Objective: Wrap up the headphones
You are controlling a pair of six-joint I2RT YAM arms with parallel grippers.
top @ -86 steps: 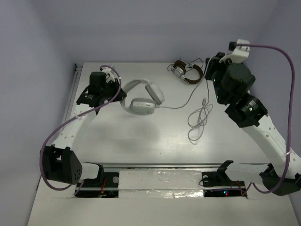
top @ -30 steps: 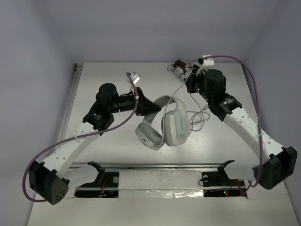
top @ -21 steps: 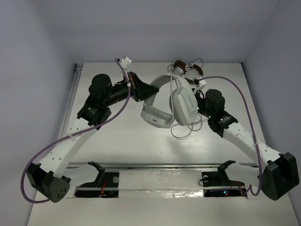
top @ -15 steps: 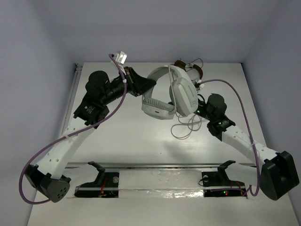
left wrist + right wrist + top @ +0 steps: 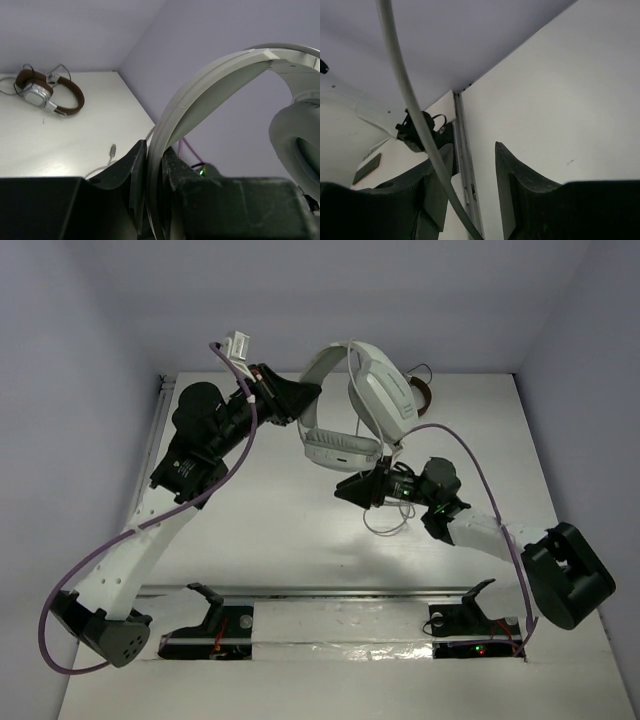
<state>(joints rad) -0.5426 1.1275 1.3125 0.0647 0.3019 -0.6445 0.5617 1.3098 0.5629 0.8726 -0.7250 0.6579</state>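
Pinching headphones (image 5: 383,398) headband (image 5: 200,95) aloft: left claw (image 5: 154,165); right claw (image 5: 470,172) spread below, cable (image 5: 404,85) threading between fingers.

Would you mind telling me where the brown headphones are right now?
In the left wrist view, the brown headphones lie on the table by the far wall; from above, the lifted white headphones mostly hide them.

— Can you see the brown set (image 5: 424,393) from above?
— Barely; an earcup (image 5: 380,390) of the headphones (image 5: 335,448) covers most of it
— And the cable (image 5: 409,95)?
— In the right wrist view it runs off top and bottom; whether it touches a finger (image 5: 435,200), I can't tell
— The other earcup (image 5: 282,132)?
— Cut off at the right edge of the left wrist view
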